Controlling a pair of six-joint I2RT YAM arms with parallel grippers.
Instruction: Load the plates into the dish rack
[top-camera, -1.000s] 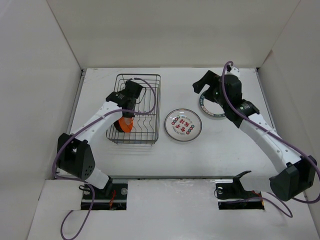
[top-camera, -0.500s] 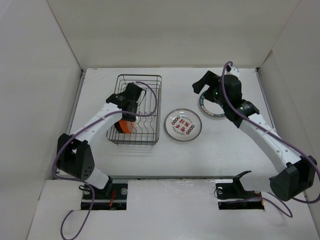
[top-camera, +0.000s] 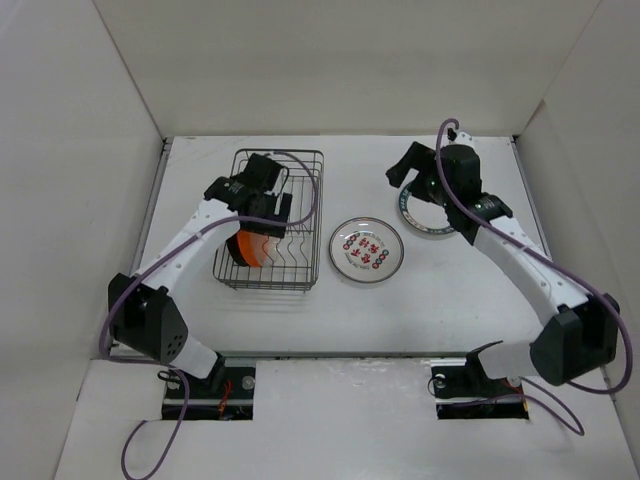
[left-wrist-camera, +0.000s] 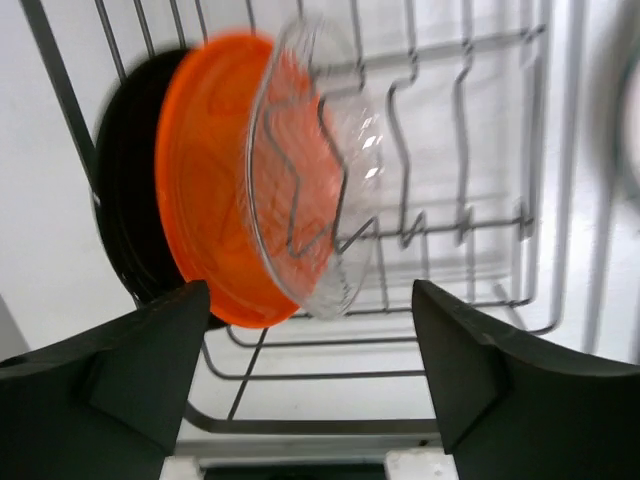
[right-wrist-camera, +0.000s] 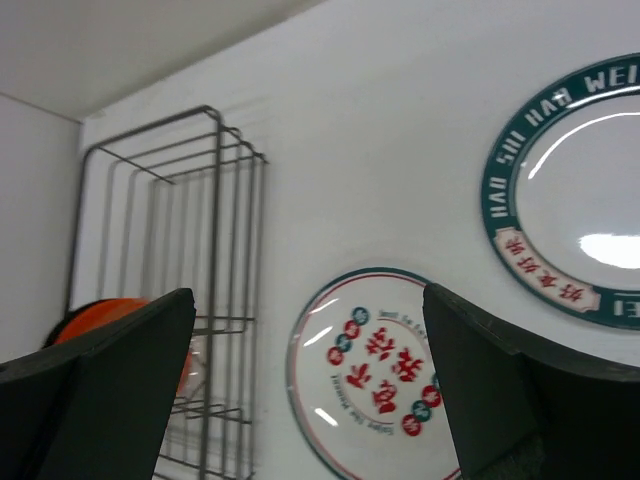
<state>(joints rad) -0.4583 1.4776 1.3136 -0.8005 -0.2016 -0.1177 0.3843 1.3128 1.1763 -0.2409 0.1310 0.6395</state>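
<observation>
Standing in dish rack (top-camera: 300, 151): clear glass plate (left-wrist-camera: 315, 180), beyond left claw (left-wrist-camera: 308, 300), spread, empty.

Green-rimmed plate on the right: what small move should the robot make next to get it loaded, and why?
Probably lower the right gripper onto the green-rimmed plate at its edge and close. Its jaws are open and empty by that plate, which lies flat on the table. The black plate, orange plate and clear glass plate already stand in the dish rack, with free slots beside them.

Bright even light, soft shadows, left-wrist blur on orange plate (left-wrist-camera: 203, 200).
</observation>
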